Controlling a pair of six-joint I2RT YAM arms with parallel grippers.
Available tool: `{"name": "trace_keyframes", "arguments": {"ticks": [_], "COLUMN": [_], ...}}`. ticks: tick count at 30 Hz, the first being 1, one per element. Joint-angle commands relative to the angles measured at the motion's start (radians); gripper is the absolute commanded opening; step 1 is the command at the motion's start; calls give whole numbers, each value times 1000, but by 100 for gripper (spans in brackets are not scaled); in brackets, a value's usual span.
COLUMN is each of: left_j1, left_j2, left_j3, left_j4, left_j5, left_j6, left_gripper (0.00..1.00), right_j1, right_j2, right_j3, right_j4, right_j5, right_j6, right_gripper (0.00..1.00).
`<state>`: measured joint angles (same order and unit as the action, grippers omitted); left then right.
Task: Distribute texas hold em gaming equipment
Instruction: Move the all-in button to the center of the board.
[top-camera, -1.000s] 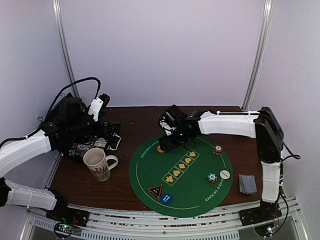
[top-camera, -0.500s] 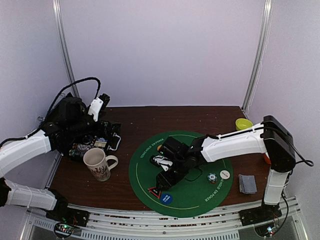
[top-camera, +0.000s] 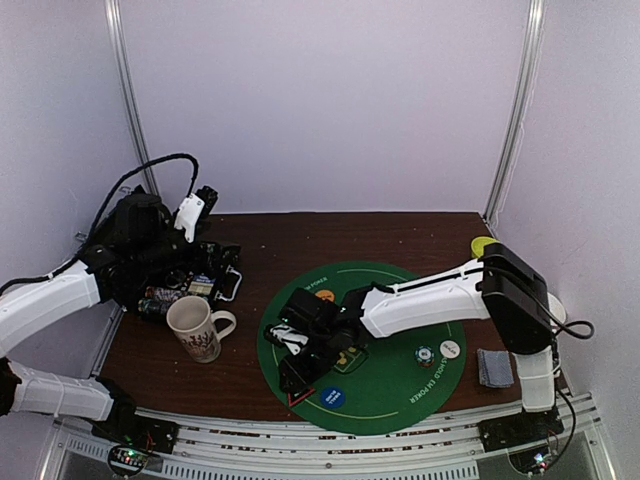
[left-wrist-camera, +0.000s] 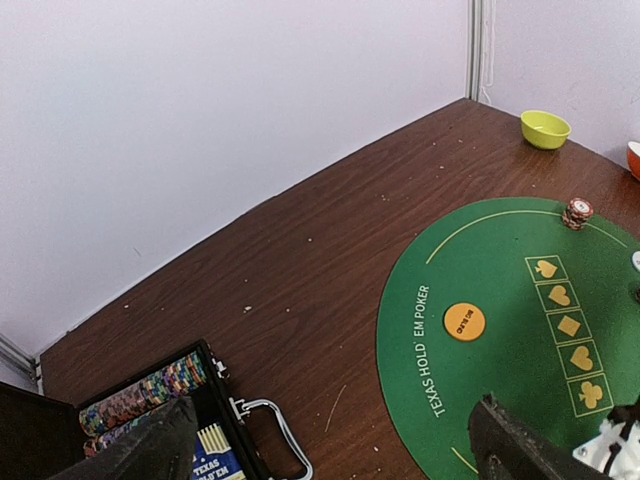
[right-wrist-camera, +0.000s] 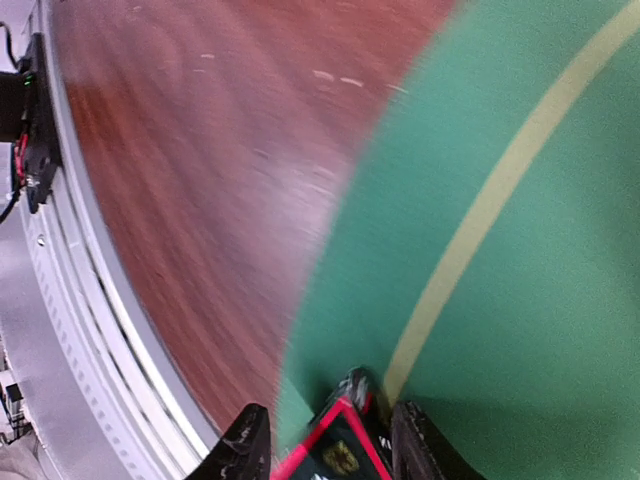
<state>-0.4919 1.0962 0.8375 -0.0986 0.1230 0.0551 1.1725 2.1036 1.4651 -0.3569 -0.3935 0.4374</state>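
Note:
My right gripper (top-camera: 292, 376) is low over the front left of the green mat (top-camera: 390, 385). Its open fingers straddle a black triangular marker with a red border (right-wrist-camera: 345, 450), with a gap still showing on the left side. On the mat lie an orange button (left-wrist-camera: 464, 321), a blue button (top-camera: 331, 396), a teal-white chip stack (top-camera: 425, 355) and a white button (top-camera: 450, 349). A red-white chip stack (left-wrist-camera: 577, 211) stands at the mat's far right edge. Grey-blue cards (top-camera: 493, 367) lie right of the mat. My left gripper (left-wrist-camera: 330, 455) hangs wide open and empty above the chip case (left-wrist-camera: 150, 400).
A patterned cream mug (top-camera: 196, 327) stands left of the mat, near the open black case (top-camera: 190, 285). A yellow bowl (left-wrist-camera: 545, 128) and an orange bowl (left-wrist-camera: 634, 158) sit at the far right. The metal rail (right-wrist-camera: 90, 330) runs along the table's near edge.
My right arm has swept from the mat's far left rim to its front left and come down over the triangular marker, its jaws narrowing. The left arm has not moved.

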Motion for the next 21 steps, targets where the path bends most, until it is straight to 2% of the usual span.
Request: {"name": "trace_keyframes", "arguments": {"ticks": [1, 4, 7, 12, 15, 18, 21], "left_j1": [3, 4, 3, 4, 4, 3, 4], "left_j2": [-23, -26, -28, -32, -32, -33, -36], "left_j3": [-14, -14, -14, -15, -16, -15, -16], "left_j4": [30, 30, 30, 30, 30, 30, 30], "left_j5": [-11, -13, -11, -10, -7, -9, -9], "left_j6": [14, 15, 15, 15, 15, 15, 15], "left_gripper": [98, 98, 98, 98, 98, 98, 98], "right_j1": [72, 93, 90, 67, 60, 61, 59], "right_j2": [106, 132, 80, -78, -160, -192, -164], "right_j3": [103, 161, 146, 40, -58, -131, -150], "right_j4": [-28, -46, -43, -61, -23, -10, -59], "right_j5": [-73, -93, -54, 69, 69, 75, 122], "right_j6": [-11, -44, -70, -98, -84, -53, -36], "right_gripper": [43, 44, 45, 47, 47, 42, 31]}}
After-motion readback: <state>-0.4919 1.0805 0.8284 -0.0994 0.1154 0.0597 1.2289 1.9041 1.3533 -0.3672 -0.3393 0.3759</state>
